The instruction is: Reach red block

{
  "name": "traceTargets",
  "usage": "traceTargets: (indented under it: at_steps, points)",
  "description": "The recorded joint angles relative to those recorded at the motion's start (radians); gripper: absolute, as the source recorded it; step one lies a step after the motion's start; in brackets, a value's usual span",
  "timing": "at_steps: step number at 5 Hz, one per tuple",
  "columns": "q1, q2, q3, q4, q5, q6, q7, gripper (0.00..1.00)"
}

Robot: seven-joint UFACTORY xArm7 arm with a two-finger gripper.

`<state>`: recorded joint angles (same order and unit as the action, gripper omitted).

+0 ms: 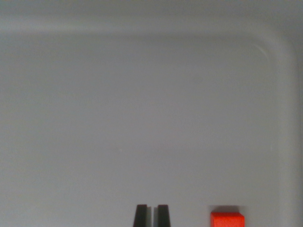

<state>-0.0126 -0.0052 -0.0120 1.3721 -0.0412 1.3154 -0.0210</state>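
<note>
Red square block (227, 220) at bottom edge, toward wrist view's right, resting on pale grey tray floor (142, 118). Black two-finger gripper (151, 215) nearly closed, empty, beside block, not aligned; reach calls for shift toward block.

All there is to look at from here is a pale grey tray (142, 118), smooth and matt, filling nearly the whole view. Its raised rim (279, 52) runs as a soft band along the top, bends in a rounded corner at the upper right and carries on down the wrist view's right side, with a faint glint on the curve. The light is even and diffuse, throwing no hard shadows across the floor of the tray, and everything looks a little blurred
</note>
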Motion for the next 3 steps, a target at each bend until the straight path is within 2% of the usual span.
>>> traceTargets:
  at_steps: [1, 2, 3]
  points:
    - [-0.007, 0.004, -0.007, -0.035, -0.0051, -0.04, 0.003, 0.0]
    - [-0.007, 0.004, -0.007, -0.035, -0.0051, -0.04, 0.003, 0.0]
    - [-0.0144, 0.009, -0.015, -0.072, -0.0105, -0.082, 0.006, 0.0]
